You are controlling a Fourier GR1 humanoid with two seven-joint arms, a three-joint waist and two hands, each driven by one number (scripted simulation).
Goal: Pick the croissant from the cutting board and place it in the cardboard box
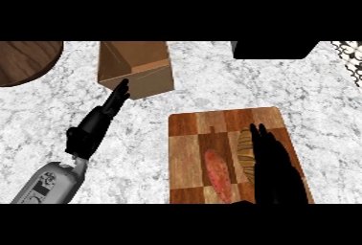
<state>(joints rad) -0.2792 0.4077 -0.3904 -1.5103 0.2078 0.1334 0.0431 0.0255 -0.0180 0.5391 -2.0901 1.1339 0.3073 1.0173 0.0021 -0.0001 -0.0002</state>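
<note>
A grey-white speckled marble counter (212, 76), a round dark wooden board (25, 60) at its upper-left corner

red sausage (218, 174), round wooden board (25, 60)

On the tabletop (212, 91), the cardboard box (138, 67) stands far left of the cutting board (187, 153), which carries the croissant (245, 153).

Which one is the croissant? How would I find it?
Find the checkered wooden cutting board at the counter's lower right. Two foods lie on it: the croissant is the tan, ridged one beside the black right hand, not the flat reddish piece to its left.
</note>
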